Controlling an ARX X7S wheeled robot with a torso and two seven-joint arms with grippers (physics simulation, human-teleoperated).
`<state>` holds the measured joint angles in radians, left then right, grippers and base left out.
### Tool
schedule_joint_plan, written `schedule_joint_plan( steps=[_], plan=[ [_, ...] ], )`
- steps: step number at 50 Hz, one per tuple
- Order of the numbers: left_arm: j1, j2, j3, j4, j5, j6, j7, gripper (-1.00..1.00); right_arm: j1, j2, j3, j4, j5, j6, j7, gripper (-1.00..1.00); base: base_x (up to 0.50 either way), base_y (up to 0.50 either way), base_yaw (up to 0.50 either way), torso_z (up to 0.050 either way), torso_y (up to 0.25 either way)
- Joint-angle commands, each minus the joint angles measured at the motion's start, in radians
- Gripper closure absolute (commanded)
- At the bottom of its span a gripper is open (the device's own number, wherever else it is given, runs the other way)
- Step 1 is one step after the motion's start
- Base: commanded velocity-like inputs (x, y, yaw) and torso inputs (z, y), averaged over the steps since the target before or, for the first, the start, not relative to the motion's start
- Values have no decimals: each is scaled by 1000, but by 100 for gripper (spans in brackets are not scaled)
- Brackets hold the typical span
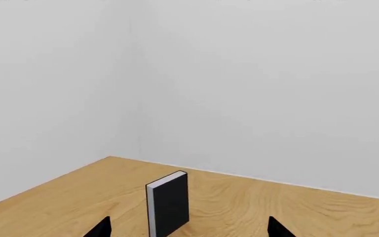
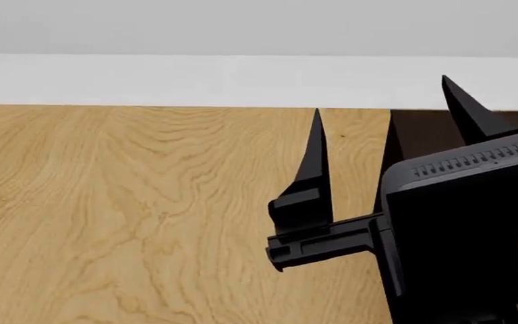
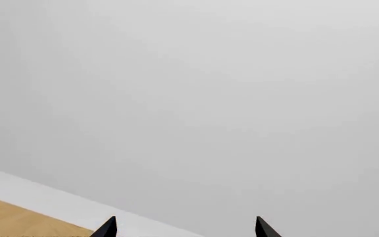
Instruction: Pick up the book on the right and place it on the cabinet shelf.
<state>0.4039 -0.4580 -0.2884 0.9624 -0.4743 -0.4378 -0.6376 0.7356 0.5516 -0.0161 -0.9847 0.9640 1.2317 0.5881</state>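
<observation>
The book named in the task is in view only in the left wrist frame. A strip of very dark brown cabinet [image 2: 421, 135] shows in the head view, behind my right gripper [image 2: 380, 94]; I cannot make out the cabinet shelf itself. That gripper is open and raised, with nothing between its fingers. Its own wrist view shows the right gripper [image 3: 185, 219] facing a bare wall. My left gripper [image 1: 189, 219] is open too. A black-covered book [image 1: 170, 205] with white page edges stands upright on the wooden surface beyond its fingertips.
A light wood-grain surface [image 2: 133, 202] runs to a white baseboard [image 2: 151, 81] and a pale grey wall. In the left wrist view two walls meet in a corner [image 1: 133, 98] behind the black book.
</observation>
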Motion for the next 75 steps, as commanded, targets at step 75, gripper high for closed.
schedule_joint_plan(
  steps=[75],
  plan=[
    [8, -10, 47, -63, 22, 62, 10, -100, 69, 191, 532, -60, 1543, 264, 276, -100, 0, 0, 0, 0, 0]
  ],
)
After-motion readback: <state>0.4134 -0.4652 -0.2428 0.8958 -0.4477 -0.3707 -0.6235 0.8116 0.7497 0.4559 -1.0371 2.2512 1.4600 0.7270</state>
